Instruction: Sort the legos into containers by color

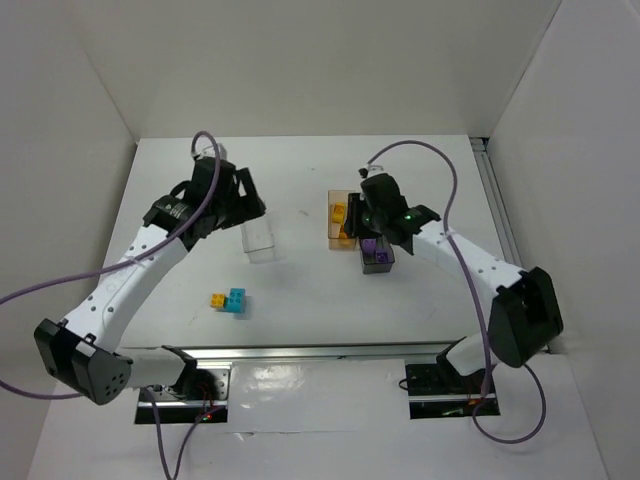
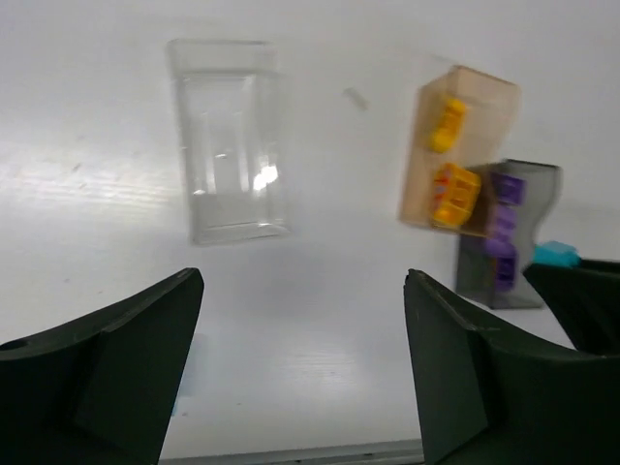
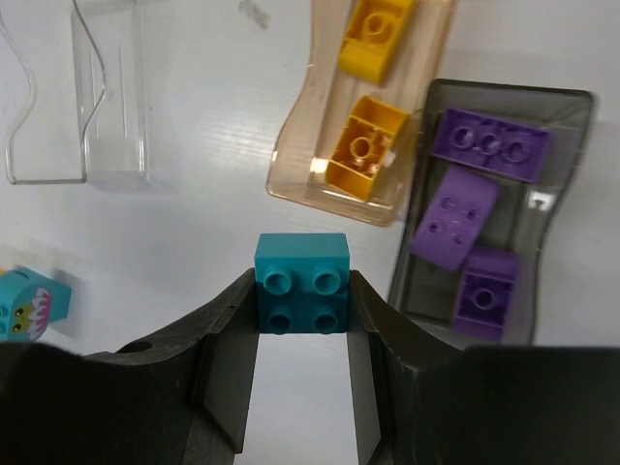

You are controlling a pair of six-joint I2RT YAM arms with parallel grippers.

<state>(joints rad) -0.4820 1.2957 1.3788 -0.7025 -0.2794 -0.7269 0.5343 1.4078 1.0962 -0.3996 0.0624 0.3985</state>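
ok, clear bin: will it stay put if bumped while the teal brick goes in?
Probably not. The clear bin looks thin-walled and empty, so likely light and apt to slide on the smooth table. It is narrow, so a sideways rim knock might tip it. The teal brick dropping in may nudge it.

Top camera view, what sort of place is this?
Probably a robotics lab test cell: plain white walls box in a white table, a left robot arm and right robot arm are bolted at its near edge, and a clear plastic bin and toy bricks lie on it.
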